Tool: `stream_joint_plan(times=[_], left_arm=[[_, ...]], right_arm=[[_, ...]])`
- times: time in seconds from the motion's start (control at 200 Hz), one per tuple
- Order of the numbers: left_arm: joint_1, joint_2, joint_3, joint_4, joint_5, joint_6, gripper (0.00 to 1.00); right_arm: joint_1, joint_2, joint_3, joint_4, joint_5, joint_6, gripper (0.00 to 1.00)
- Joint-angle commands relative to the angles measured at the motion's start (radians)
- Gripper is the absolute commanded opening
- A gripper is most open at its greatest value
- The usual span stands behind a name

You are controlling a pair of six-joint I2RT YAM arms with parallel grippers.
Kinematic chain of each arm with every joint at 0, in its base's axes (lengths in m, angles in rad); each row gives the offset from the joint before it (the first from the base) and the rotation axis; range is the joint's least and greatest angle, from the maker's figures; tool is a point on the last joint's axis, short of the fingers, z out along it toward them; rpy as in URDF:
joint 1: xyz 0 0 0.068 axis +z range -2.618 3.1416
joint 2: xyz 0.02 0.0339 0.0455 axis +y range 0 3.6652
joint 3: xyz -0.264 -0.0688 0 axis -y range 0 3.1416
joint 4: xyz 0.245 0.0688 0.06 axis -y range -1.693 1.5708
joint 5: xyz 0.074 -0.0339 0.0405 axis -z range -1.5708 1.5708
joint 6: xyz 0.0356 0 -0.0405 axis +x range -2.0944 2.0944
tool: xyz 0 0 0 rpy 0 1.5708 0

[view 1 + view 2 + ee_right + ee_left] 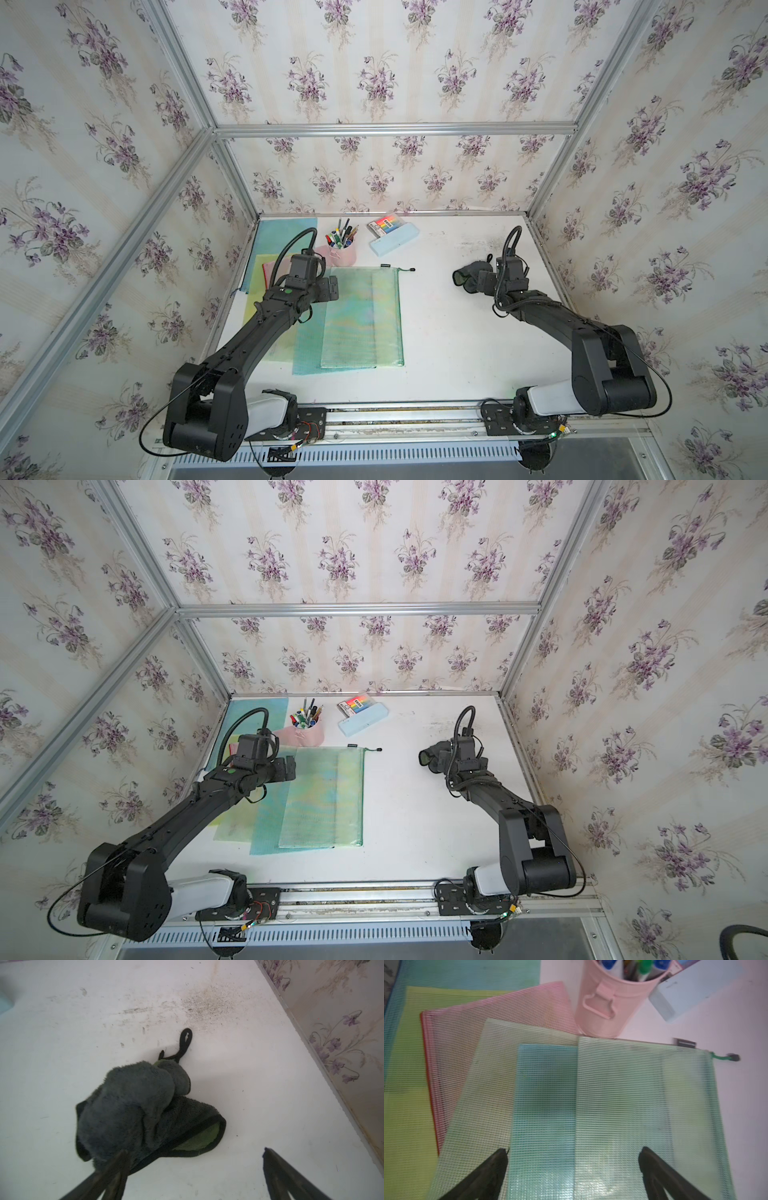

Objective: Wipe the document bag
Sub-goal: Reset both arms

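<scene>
**Grab the cloth, hold the bag**

Our right claw (194, 1152) is open, right by the cloth (135, 1109) on the right of the table (436, 332). Our left claw (573, 1149) is open above the green bag (623, 1095), which lies flat on the left. We think we should pinch a thick fold and press the bag so it won't slide.

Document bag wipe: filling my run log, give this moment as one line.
left gripper open above green document bag | right gripper open at dark cloth | dark cloth lying unheld on table
</scene>
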Motion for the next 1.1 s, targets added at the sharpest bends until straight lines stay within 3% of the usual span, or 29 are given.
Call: stream_joint_plan(times=[0.0,0.05,0.135,0.195,0.225,0.265,0.305,0.365,0.425,0.48,0.53,0.575,0.699,1.094], left_arm=[[0.028,0.016,-0.07,0.208,-0.154,0.083,1.0],[0.044,0.031,-0.104,0.29,-0.184,0.11,1.0],[0.081,0.055,-0.166,0.456,-0.197,0.112,1.0],[0.094,0.087,-0.22,0.617,-0.2,0.127,1.0],[0.101,0.105,-0.245,0.709,-0.192,0.14,1.0],[0.103,0.105,-0.247,0.739,-0.158,0.159,1.0],[0.102,0.119,-0.298,0.892,-0.106,0.219,1.0],[0.106,0.129,-0.36,1.007,-0.095,0.209,1.0],[0.107,0.17,-0.433,1.148,-0.084,0.215,1.0],[0.107,0.214,-0.451,1.234,-0.068,0.233,1.0],[0.107,0.216,-0.411,1.149,-0.057,0.234,1.0],[0.109,0.214,-0.35,1.026,-0.033,0.234,1.0],[0.148,0.222,-0.332,1.001,0.039,0.217,1.0],[0.149,0.222,-0.338,1.012,0.041,0.217,1.0]], right_arm=[[-0.003,0.057,-0.082,0.366,0.037,-0.043,1.0],[-0.004,0.068,-0.159,0.578,0.023,-0.064,1.0],[-0.005,0.065,-0.196,0.725,-0.027,-0.142,1.0],[-0.021,0.076,-0.24,0.785,-0.085,-0.144,1.0],[-0.026,0.078,-0.287,0.902,-0.102,-0.154,1.0],[-0.04,0.038,-0.324,0.908,-0.147,-0.14,1.0],[-0.057,0.045,-0.417,1.067,-0.221,-0.152,1.0],[-0.058,0.101,-0.501,1.325,-0.26,-0.174,1.0],[-0.057,0.056,-0.452,1.141,-0.221,-0.149,1.0],[-0.066,0.091,-0.435,1.175,-0.223,-0.143,1.0],[-0.068,0.069,-0.423,1.107,-0.188,-0.122,1.0],[-0.07,0.082,-0.438,1.164,-0.192,-0.128,1.0],[-0.07,0.081,-0.435,1.156,-0.193,-0.127,1.0],[-0.071,0.081,-0.418,1.117,-0.2,-0.122,1.0]])
